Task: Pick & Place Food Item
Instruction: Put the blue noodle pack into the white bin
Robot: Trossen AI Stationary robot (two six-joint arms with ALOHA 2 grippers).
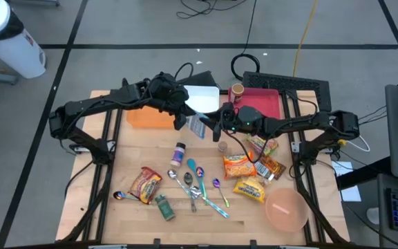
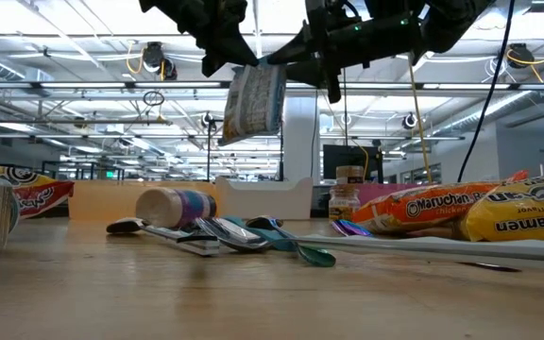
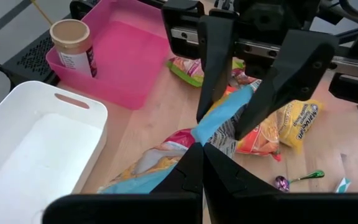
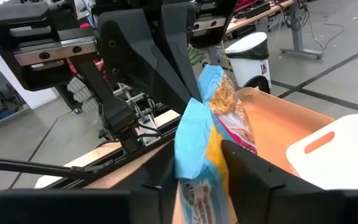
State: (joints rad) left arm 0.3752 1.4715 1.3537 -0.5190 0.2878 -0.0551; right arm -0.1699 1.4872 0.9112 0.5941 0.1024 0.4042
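A food packet with a blue sealed edge and orange and red print hangs in the air over the middle of the table, between my two grippers. In the low view the packet is well above the tabletop. My left gripper reaches in from the table's left and is shut on the packet's blue edge. My right gripper comes level from the table's right. It is closing on the same blue edge, a little farther along. My left gripper pinches the packet's blue sealed edge between its two fingers, coming from the table's left and slanting down. The packet hangs below the fingers, clear of the table. My right gripper has the blue sealed edge between its two fingers, level from the table's right. The fingertips sit just beyond my left gripper's hold on the edge.
At the back stand a white tray, an orange tray and a pink tray, with a jar at the pink tray's far left corner. Ramen packets, spoons, a small bottle and a pink bowl lie on the near half.
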